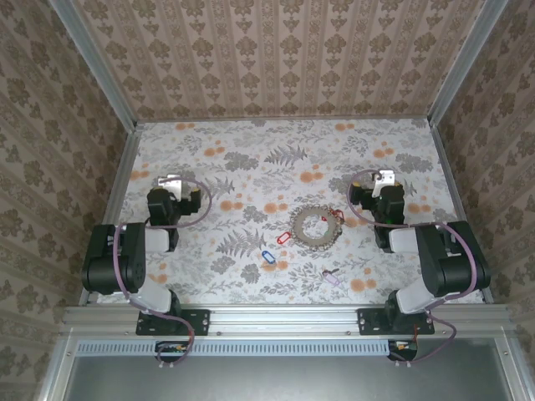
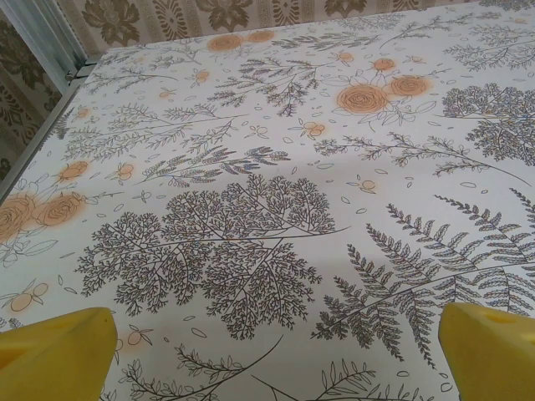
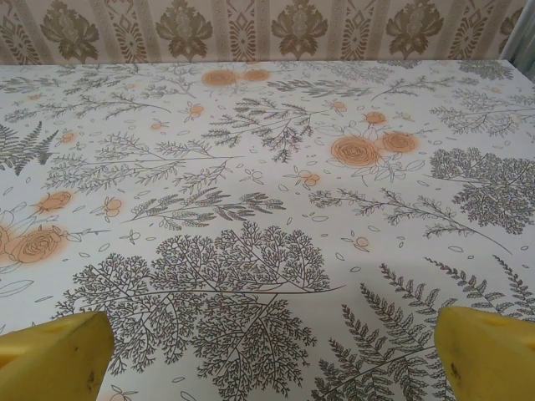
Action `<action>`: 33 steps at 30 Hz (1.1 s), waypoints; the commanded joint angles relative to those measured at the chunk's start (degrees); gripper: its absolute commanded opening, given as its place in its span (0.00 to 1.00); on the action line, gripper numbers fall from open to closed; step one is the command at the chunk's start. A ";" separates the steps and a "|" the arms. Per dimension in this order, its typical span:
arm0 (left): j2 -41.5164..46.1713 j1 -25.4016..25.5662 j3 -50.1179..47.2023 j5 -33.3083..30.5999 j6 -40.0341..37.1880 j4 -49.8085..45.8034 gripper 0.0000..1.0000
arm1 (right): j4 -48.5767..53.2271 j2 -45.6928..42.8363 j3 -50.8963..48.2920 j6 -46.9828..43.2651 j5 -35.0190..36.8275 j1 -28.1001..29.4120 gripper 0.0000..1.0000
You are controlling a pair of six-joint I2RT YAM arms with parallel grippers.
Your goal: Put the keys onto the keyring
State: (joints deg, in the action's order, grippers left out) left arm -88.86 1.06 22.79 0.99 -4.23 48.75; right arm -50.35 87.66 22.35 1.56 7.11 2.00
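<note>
Nearest the lens: ribbed grey aluminium rail point(image 1: 284, 320) along the table's near edge, with two black arm bases point(image 1: 171, 320) bolted on side by side. Beyond, flat tablecloth point(image 1: 251, 159) printed with grey ferns, feathery trees and orange roses (smooth, with a faint sheen in the wrist views). Near the middle, slightly right: large spiky grey-beige keyring, saw-toothed all round, lying flat. Just beside its left edge, small key with red oval plastic tag point(image 1: 282, 239); at its upper right rim, small key with red oval tag point(image 1: 338, 218), contact hard to judge. Nearer the bases and apart from the ring, small key with blue oval tag point(image 1: 267, 256); further right, small key with pale purple tag point(image 1: 332, 277). All four loose on the cloth, none grasped. Left gripper point(image 2: 267, 359) spread wide and empty, blunt yellow plastic fingers point(image 2: 54, 355) at both lower corners of the wrist view, printed cloth between them. Right gripper point(image 3: 267, 355) likewise spread wide and empty, matte yellow fingers point(image 3: 54, 359) over bare cloth, right of the ring and apart from it. Around the table, three walls papered in beige damask stripes point(image 1: 276, 54), framed by grey metal corner posts point(image 1: 92, 63).
</note>
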 commanded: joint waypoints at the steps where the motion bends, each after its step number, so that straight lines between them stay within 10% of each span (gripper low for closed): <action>1: 0.77 0.08 0.46 -0.57 0.63 0.12 1.00 | 0.51 -0.01 0.52 0.65 0.72 -0.18 0.99; 33: 2.11 -0.28 -2.24 3.06 -0.39 4.11 1.00 | -2.62 -1.07 -1.78 -1.47 -3.94 0.11 0.99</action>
State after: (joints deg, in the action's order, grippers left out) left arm -88.75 0.93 22.33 2.22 -4.25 49.60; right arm -50.85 87.64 21.96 1.23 5.04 2.02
